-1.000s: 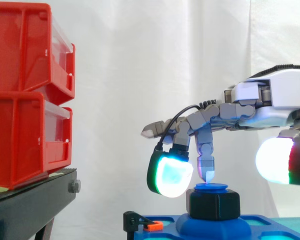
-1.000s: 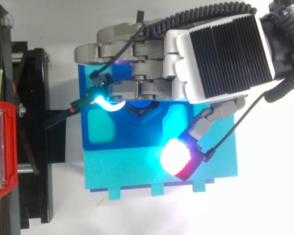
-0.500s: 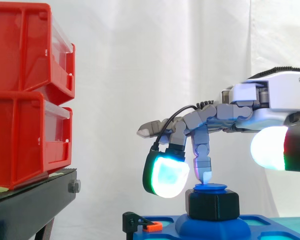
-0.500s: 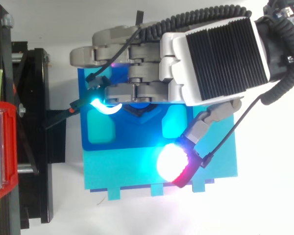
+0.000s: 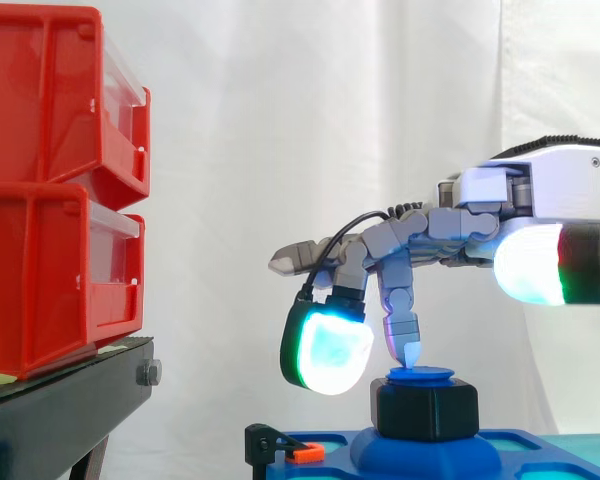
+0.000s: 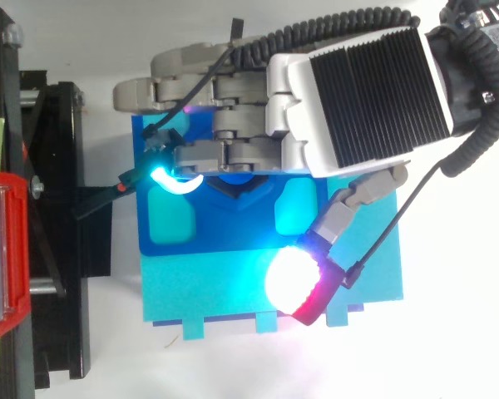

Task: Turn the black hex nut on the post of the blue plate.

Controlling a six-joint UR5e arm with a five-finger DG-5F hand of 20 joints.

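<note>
My hand (image 5: 540,185) has drifted left over the last second. The cyan pad (image 5: 328,348) now hangs just left of the nut (image 5: 425,408), apart from it, and the thumb pad (image 5: 530,262) has lifted up and right of the nut. One thin fingertip (image 5: 408,350) meets the post (image 5: 418,375) above the nut. I'm spread open, gripping nothing; I'd judge the turn hasn't begun. The nut is matte black and six-sided, seated on the smooth blue plate (image 5: 430,455). My pads are rounded and glossy.
</note>
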